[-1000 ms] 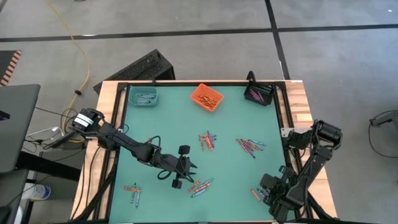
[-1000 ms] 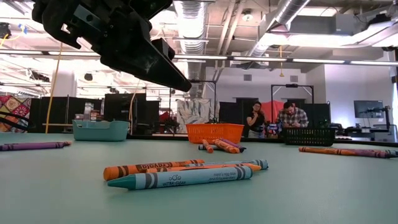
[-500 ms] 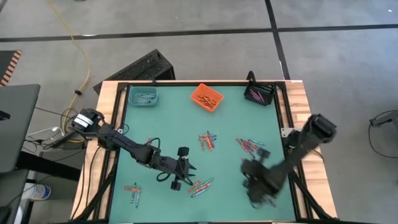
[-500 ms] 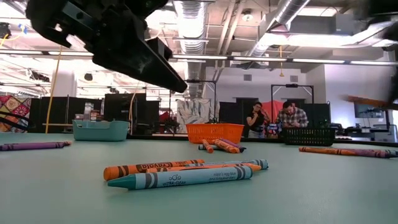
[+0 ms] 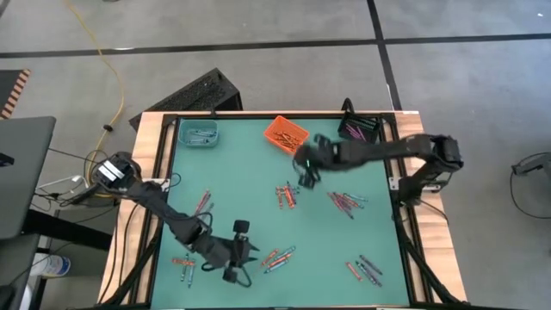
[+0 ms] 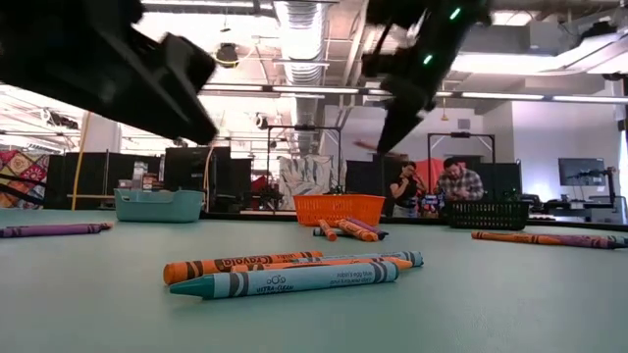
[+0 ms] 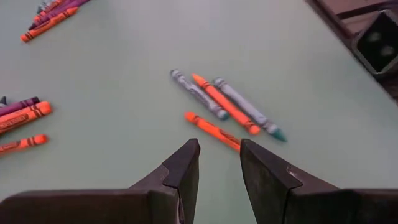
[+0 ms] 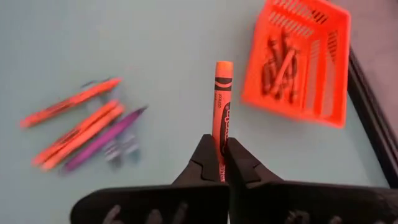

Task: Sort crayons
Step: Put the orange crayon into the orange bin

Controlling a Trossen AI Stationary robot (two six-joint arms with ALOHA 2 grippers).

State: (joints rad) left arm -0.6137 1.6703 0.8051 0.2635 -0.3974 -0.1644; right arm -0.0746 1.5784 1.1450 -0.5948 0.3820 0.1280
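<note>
Small groups of orange, blue-grey and purple crayons lie flat on the green table (image 5: 232, 172). My right gripper (image 5: 303, 175) hangs over the table's far middle, just short of the orange bin (image 5: 286, 133), shut on one orange crayon (image 8: 222, 106). My left gripper (image 7: 219, 155) stands open above the table near its front edge. Several loose crayons (image 7: 224, 106) lie just ahead of its fingers, and one orange crayon (image 7: 210, 129) points toward the gap. That gripper also shows in the high view (image 5: 250, 257), beside the same crayons (image 5: 277, 257). My right gripper pinches the orange crayon's lower end (image 8: 221, 135) between its two fingers. The crayon runs along the fingers and sticks out ahead of them, its flat end (image 8: 224, 65) free. The fingers slant downward and the crayon is lifted clear of the table.
A teal bin (image 5: 198, 132) stands at the far left and a black bin (image 5: 359, 129) at the far right. More crayon groups lie at the middle (image 5: 287, 194), right of middle (image 5: 346, 202), near right (image 5: 366, 269) and near left (image 5: 182, 265). People stand in the room behind (image 6: 437, 186).
My right gripper has swung fast from the table's near right corner up and toward the far edge, to just short of the orange bin, turning as it went and staying shut on the orange crayon. My left gripper has moved toward the near edge, keeping the same opening.
</note>
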